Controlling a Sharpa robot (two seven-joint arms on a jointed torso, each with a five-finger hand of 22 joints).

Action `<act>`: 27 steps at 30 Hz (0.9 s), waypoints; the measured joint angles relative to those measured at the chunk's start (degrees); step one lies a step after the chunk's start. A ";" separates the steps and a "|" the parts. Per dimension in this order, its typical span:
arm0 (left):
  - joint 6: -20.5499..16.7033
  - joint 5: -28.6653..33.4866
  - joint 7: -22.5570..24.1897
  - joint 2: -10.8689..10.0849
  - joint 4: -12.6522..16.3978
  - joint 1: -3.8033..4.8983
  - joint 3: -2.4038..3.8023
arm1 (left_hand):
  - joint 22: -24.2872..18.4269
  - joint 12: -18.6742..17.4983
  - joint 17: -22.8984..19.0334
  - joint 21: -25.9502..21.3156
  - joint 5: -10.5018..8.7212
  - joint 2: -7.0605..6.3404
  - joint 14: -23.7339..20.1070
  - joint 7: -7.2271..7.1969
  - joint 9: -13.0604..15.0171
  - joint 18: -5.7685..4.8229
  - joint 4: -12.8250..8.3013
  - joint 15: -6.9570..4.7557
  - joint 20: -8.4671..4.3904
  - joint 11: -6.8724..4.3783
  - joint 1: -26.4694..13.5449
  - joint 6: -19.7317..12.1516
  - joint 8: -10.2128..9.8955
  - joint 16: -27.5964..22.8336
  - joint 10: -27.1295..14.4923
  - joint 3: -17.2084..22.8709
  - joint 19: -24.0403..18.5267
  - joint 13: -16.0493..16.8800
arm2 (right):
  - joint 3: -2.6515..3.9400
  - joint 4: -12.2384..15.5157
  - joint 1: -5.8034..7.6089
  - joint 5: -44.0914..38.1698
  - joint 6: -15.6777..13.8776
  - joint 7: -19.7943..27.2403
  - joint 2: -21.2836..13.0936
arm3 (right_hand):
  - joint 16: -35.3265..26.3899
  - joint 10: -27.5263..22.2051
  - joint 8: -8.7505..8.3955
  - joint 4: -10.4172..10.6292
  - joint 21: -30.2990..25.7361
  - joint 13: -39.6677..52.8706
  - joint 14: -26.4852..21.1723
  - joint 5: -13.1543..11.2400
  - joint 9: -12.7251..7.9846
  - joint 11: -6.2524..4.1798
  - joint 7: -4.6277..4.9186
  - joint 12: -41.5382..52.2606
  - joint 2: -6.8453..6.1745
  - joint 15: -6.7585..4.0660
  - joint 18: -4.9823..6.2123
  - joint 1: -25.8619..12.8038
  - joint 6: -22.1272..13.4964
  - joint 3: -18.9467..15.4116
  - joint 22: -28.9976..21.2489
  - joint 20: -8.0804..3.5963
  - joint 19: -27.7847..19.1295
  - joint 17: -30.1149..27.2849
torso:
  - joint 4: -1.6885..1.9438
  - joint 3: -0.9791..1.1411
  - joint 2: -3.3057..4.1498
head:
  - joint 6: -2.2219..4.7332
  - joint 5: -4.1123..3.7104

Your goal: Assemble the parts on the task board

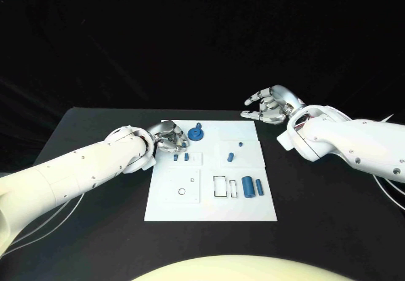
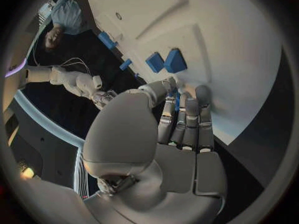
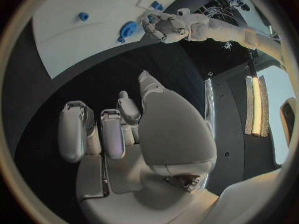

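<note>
White rectangular task board (image 1: 211, 199) lies flat at the middle of the black table (image 1: 337, 234). Small blue parts sit on it: a round blue disc with a tab (image 1: 196, 134) near the far edge, two small blue blocks (image 1: 181, 157) on the left side, a blue peg piece (image 1: 230, 156) near the centre, and a blue cylinder (image 1: 248, 185) beside a narrow blue bar (image 1: 260, 187) on the right side.

Left hand (image 1: 171, 137) rests over the board's far left corner, fingers curled together, tips at the surface just beside the blue blocks; whether it pinches anything cannot be determined.

Right hand (image 1: 271, 104) hovers beyond the board's far right corner, fingers spread and loosely bent, holding nothing.
</note>
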 measured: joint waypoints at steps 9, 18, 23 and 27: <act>0.17 0.02 -0.03 -0.03 0.00 0.01 0.02 | 0.00 0.04 -0.38 0.00 0.00 -0.01 -0.24 0.01 -0.02 0.01 -0.01 0.24 0.00 0.50 -0.01 -0.02 -0.57 0.01 -0.53 -0.01 0.00 -0.06 | 0.00 -0.02 0.00 0.00 -0.01 0.02 0.00 | 0.00 0.00 0.00 0.00 0.00 0.00 0.00 0.00 0.00 0.00 0.00 0.00 0.00 0.00 0.00 0.00 0.00 0.00 0.00 0.00 0.00 0.00 | 0.01 0.00 -0.01 | -0.04 0.04; 0.43 0.03 -0.04 -0.05 -0.02 0.04 0.03 | 0.00 0.04 -0.95 0.00 0.00 -0.45 -0.32 0.01 -0.03 0.03 -0.69 0.31 0.01 0.50 -0.45 -0.03 -0.89 0.34 -0.53 -0.70 -0.01 -0.14 | 0.00 -0.06 0.00 -0.01 0.00 0.04 0.03 | 0.00 0.00 0.00 0.00 0.00 -0.01 0.00 0.00 0.00 0.00 0.00 0.00 0.00 0.00 0.00 0.00 0.00 0.00 0.00 0.00 0.00 0.00 | 0.00 0.01 -0.01 | -0.12 0.05; 0.43 0.04 -0.05 -0.05 -0.02 0.04 0.04 | 0.00 0.39 -0.98 0.00 0.00 -0.45 -0.33 0.01 -0.04 0.03 -0.69 0.31 0.01 0.50 -0.45 -0.03 -0.89 0.34 -0.53 -0.70 -0.01 -0.22 | 0.00 -0.07 0.00 -0.01 0.00 0.05 0.03 | 0.00 0.00 0.00 0.00 0.00 -0.01 0.00 0.00 0.00 0.00 0.00 0.00 0.00 0.00 0.00 0.00 0.00 0.00 0.00 0.00 0.00 0.00 | 0.00 0.01 -0.01 | -0.14 0.05; 0.44 0.04 -0.05 -0.05 -0.02 0.04 0.04 | 0.00 0.40 -0.99 0.00 0.00 -0.45 -0.33 0.01 -0.04 0.03 -0.70 0.31 0.01 0.50 -0.45 -0.03 -0.89 0.34 -0.53 -0.70 -0.01 -0.23 | 0.00 -0.08 0.00 -0.01 -0.01 0.05 0.04 | 0.00 0.00 0.00 0.00 0.00 -0.01 0.00 0.00 0.00 0.00 0.00 0.00 0.00 0.00 0.00 0.00 0.00 0.00 0.00 0.00 0.00 0.00 | 0.00 0.01 -0.01 | -0.15 0.05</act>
